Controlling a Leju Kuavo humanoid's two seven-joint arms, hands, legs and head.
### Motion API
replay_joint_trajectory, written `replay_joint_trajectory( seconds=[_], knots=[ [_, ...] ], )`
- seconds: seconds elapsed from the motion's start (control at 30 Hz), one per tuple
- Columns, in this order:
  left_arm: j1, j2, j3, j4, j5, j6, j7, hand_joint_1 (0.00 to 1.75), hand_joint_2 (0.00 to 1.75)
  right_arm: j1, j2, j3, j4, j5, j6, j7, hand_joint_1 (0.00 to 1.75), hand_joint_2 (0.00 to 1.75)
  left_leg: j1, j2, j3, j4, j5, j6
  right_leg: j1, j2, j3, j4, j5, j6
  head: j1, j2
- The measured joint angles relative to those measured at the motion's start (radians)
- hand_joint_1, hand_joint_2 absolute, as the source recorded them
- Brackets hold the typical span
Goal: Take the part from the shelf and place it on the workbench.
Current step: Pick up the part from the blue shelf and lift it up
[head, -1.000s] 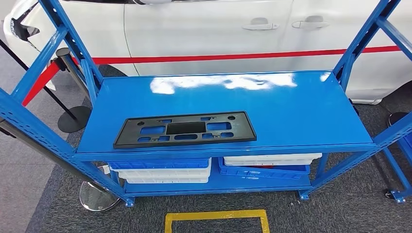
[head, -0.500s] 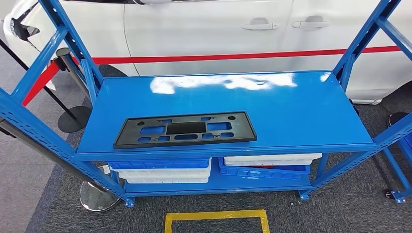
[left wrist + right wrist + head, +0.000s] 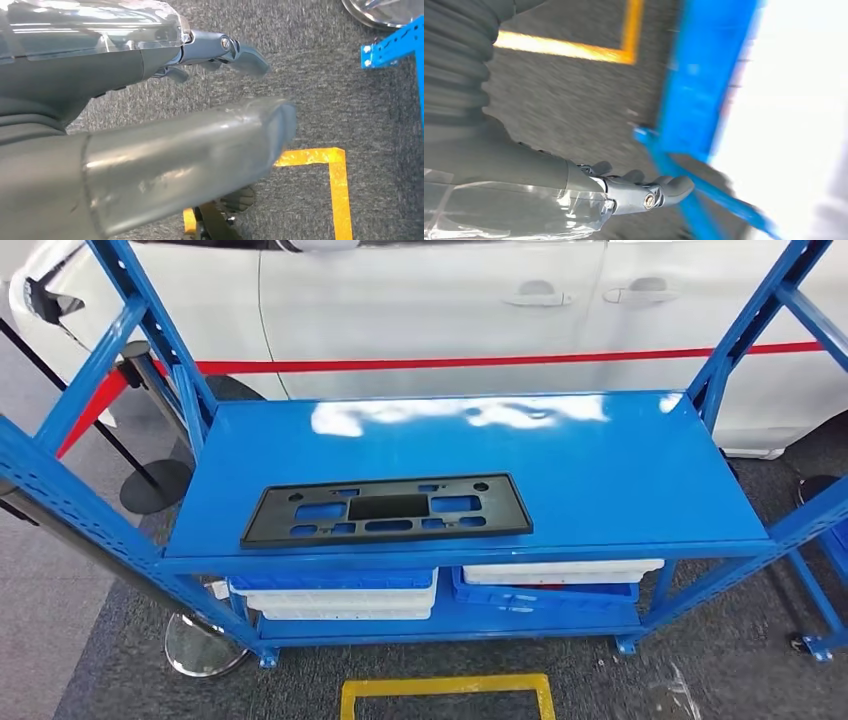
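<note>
A flat black plastic part (image 3: 386, 510) with several cut-outs lies on the left half of the blue shelf top (image 3: 600, 470), near its front edge. My left hand (image 3: 200, 100) hangs over the grey carpet with its fingers apart and nothing in it. My right hand (image 3: 639, 192) also holds nothing, fingers loosely extended, beside a blue shelf leg (image 3: 704, 95). Both hands are well away from the part.
White and blue trays (image 3: 335, 595) sit on the lower shelf. Blue uprights (image 3: 150, 320) frame both ends of the shelf. A white car (image 3: 430, 310) stands behind it, with a red belt barrier (image 3: 150, 410) at left. A yellow floor marking (image 3: 445, 690) lies in front.
The whole picture has shifted a little down and to the right, so the camera has moved. The part lies where it was on the shelf.
</note>
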Motion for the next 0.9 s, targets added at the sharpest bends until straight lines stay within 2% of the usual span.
replay_joint_trajectory(
  seconds=[0.07, 0.1, 0.13, 0.17, 0.2, 0.23, 0.27, 0.3, 0.37, 0.4, 0.47, 0.53, 0.6, 0.63, 0.67, 0.7, 0.77, 0.8, 0.83, 0.9],
  knots=[
    [-0.003, -0.006, 0.015, 0.004, -0.02, 0.003, -0.005, 0.0, 0.0, 0.014, -0.011, 0.034, -0.061, -0.019, -0.011, -0.015, 0.0, 1.75, 0.003, 0.001, 0.004, -0.013, 0.007, 0.004, -0.005, 0.001, -0.055, 0.114, -0.06, 0.006, 0.005, 0.0],
    [-0.003, -0.008, 0.023, 0.006, -0.031, 0.005, -0.007, 0.0, 0.0, 0.022, -0.016, 0.05, -0.091, -0.031, -0.015, -0.022, 0.0, 1.31, 0.004, 0.001, 0.003, -0.012, 0.007, 0.003, -0.009, 0.001, -0.083, 0.168, -0.08, 0.011, 0.007, 0.0],
    [-0.003, -0.01, 0.031, 0.008, -0.041, 0.006, -0.009, 0.0, 0.0, 0.031, -0.02, 0.066, -0.121, -0.042, -0.018, -0.03, 0.0, 0.87, 0.006, 0.0, 0.003, -0.011, 0.006, 0.001, -0.013, 0.001, -0.099, 0.196, -0.082, 0.018, 0.007, 0.0],
    [-0.003, -0.013, 0.039, 0.01, -0.051, 0.008, -0.011, 0.0, 0.0, 0.039, -0.024, 0.081, -0.151, -0.053, -0.02, -0.038, 0.0, 0.44, 0.009, -0.001, 0.004, -0.007, 0.003, -0.003, -0.018, 0.001, -0.098, 0.189, -0.064, 0.025, 0.007, 0.0],
    [-0.004, -0.015, 0.047, 0.012, -0.062, 0.009, -0.014, 0.0, 0.0, 0.047, -0.028, 0.098, -0.182, -0.065, -0.022, -0.046, 0.0, 0.0, 0.013, -0.002, 0.003, 0.0, -0.002, -0.01, -0.025, 0.0, -0.078, 0.144, -0.03, 0.032, 0.007, 0.0],
    [-0.005, -0.017, 0.055, 0.014, -0.072, 0.01, -0.016, 0.0, 0.0, 0.053, -0.032, 0.114, -0.213, -0.077, -0.024, -0.054, 0.0, 0.0, 0.018, -0.003, 0.002, 0.011, -0.009, -0.019, -0.032, 0.0, -0.049, 0.08, 0.004, 0.041, 0.009, 0.0],
    [-0.006, -0.018, 0.063, 0.015, -0.082, 0.011, -0.018, 0.0, 0.0, 0.057, -0.036, 0.13, -0.241, -0.088, -0.025, -0.062, 0.0, 0.44, 0.019, -0.005, -0.003, 0.025, -0.018, -0.031, -0.034, 0.004, -0.025, 0.026, 0.026, 0.045, 0.012, 0.0],
    [-0.008, -0.019, 0.07, 0.016, -0.093, 0.012, -0.021, 0.0, 0.0, 0.061, -0.039, 0.146, -0.27, -0.1, -0.025, -0.069, 0.0, 0.87, 0.018, -0.005, -0.009, 0.037, -0.027, -0.042, -0.036, 0.008, -0.009, -0.009, 0.037, 0.041, 0.015, 0.0],
    [-0.011, -0.021, 0.082, 0.016, -0.113, 0.014, -0.026, 0.0, 0.0, 0.07, -0.042, 0.175, -0.318, -0.119, -0.024, -0.08, 0.0, 1.75, 0.016, -0.007, -0.017, 0.05, -0.035, -0.056, -0.03, 0.014, -0.008, -0.015, 0.028, 0.02, 0.016, 0.0],
    [-0.012, -0.024, 0.087, 0.017, -0.124, 0.015, -0.029, 0.0, 0.0, 0.076, -0.044, 0.191, -0.346, -0.128, -0.023, -0.084, 0.0, 1.75, 0.018, -0.008, -0.017, 0.051, -0.035, -0.061, -0.03, 0.014, -0.011, -0.011, 0.027, 0.008, 0.013, 0.0],
    [-0.014, -0.027, 0.102, 0.018, -0.147, 0.016, -0.033, 0.0, 0.0, 0.085, -0.046, 0.234, -0.409, -0.142, -0.022, -0.092, 0.0, 1.75, 0.023, -0.005, -0.023, 0.07, -0.05, -0.067, -0.027, 0.012, -0.014, -0.009, 0.027, -0.009, 0.008, 0.0],
    [-0.017, -0.029, 0.117, 0.02, -0.171, 0.018, -0.038, 0.0, 0.0, 0.089, -0.049, 0.282, -0.469, -0.144, -0.029, -0.098, 0.0, 1.75, 0.022, -0.001, -0.062, 0.161, -0.104, -0.066, -0.024, 0.009, -0.014, -0.01, 0.028, -0.021, 0.002, 0.0],
    [-0.02, -0.031, 0.131, 0.023, -0.195, 0.02, -0.043, 0.0, 0.0, 0.09, -0.051, 0.332, -0.518, -0.132, -0.047, -0.1, 0.0, 1.75, 0.017, -0.001, -0.129, 0.297, -0.163, -0.062, -0.016, 0.005, -0.014, -0.01, 0.026, -0.027, -0.001, 0.0],
    [-0.02, -0.032, 0.138, 0.024, -0.206, 0.022, -0.045, 0.0, 0.0, 0.091, -0.052, 0.358, -0.541, -0.122, -0.059, -0.1, 0.0, 1.75, 0.015, -0.001, -0.152, 0.34, -0.171, -0.058, -0.012, 0.004, -0.013, -0.009, 0.025, -0.029, -0.002, 0.0],
    [-0.02, -0.032, 0.145, 0.026, -0.217, 0.023, -0.047, 0.0, 0.0, 0.091, -0.054, 0.386, -0.564, -0.11, -0.072, -0.1, 0.0, 1.75, 0.012, -0.001, -0.157, 0.347, -0.159, -0.053, -0.007, 0.004, -0.011, -0.009, 0.024, -0.031, -0.002, 0.0],
    [-0.021, -0.033, 0.151, 0.027, -0.228, 0.024, -0.049, 0.0, 0.0, 0.091, -0.055, 0.412, -0.586, -0.098, -0.085, -0.099, 0.0, 1.75, 0.009, -0.001, -0.144, 0.313, -0.129, -0.045, -0.004, 0.004, -0.008, -0.009, 0.023, -0.032, -0.002, 0.0],
    [-0.023, -0.034, 0.163, 0.03, -0.249, 0.026, -0.054, 0.0, 0.0, 0.09, -0.057, 0.461, -0.63, -0.071, -0.114, -0.098, 0.0, 1.75, 0.0, -0.001, -0.088, 0.183, -0.058, -0.027, 0.001, 0.004, -0.002, -0.009, 0.02, -0.032, -0.001, 0.0],
    [-0.025, -0.035, 0.169, 0.032, -0.259, 0.026, -0.056, 0.0, 0.0, 0.089, -0.058, 0.484, -0.65, -0.056, -0.129, -0.098, 0.0, 1.75, -0.005, -0.001, -0.066, 0.129, -0.038, -0.021, 0.003, 0.004, -0.001, -0.009, 0.019, -0.029, -0.001, 0.0],
    [-0.027, -0.036, 0.175, 0.033, -0.269, 0.027, -0.059, 0.0, 0.0, 0.088, -0.059, 0.506, -0.668, -0.041, -0.144, -0.097, 0.0, 1.75, -0.009, -0.001, -0.053, 0.097, -0.029, -0.017, 0.004, 0.004, -0.002, -0.009, 0.019, -0.026, -0.001, 0.0],
    [-0.03, -0.039, 0.187, 0.036, -0.288, 0.029, -0.063, 0.0, 0.0, 0.087, -0.062, 0.548, -0.703, -0.004, -0.175, -0.095, 0.0, 1.75, -0.014, -0.003, -0.051, 0.08, -0.029, -0.014, 0.003, 0.004, -0.004, -0.013, 0.022, -0.014, -0.001, 0.0]
  ],
)
